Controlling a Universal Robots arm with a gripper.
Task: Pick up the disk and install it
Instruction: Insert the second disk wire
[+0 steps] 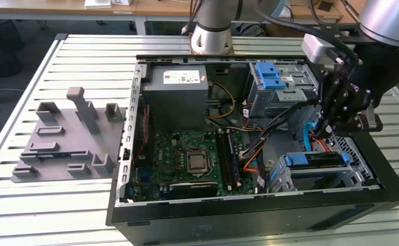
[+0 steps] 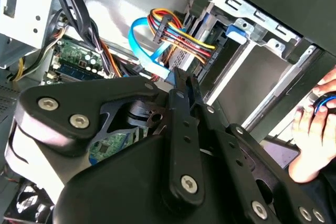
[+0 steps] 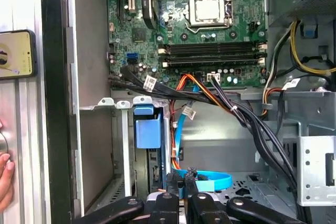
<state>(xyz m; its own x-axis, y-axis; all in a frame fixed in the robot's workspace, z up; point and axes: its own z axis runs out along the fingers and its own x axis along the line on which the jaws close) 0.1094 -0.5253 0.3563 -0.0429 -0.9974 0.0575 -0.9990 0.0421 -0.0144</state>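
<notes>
The disk [image 1: 313,160] sits in the lower drive cage at the case's front corner on the exterior view's right. It stands on edge with blue rails at both ends. In the first wrist view its blue rail [image 3: 147,130] shows in the grey cage. My black gripper [image 1: 323,129] hangs inside the case just above and behind that cage. In both wrist views the fingers [image 3: 172,184] stand close together with a light blue data cable between them. The gripper [image 2: 186,80] is right beside a bundle of coloured power wires [image 2: 176,34].
The open computer case [image 1: 127,154] lies on a slatted table, with motherboard [image 1: 189,159], grey power-supply box [image 1: 179,95] and an upper bay with a blue latch [image 1: 271,77]. A grey fixture [image 1: 66,138] lies at the exterior view's left. A person's hand [image 2: 315,124] rests outside the case.
</notes>
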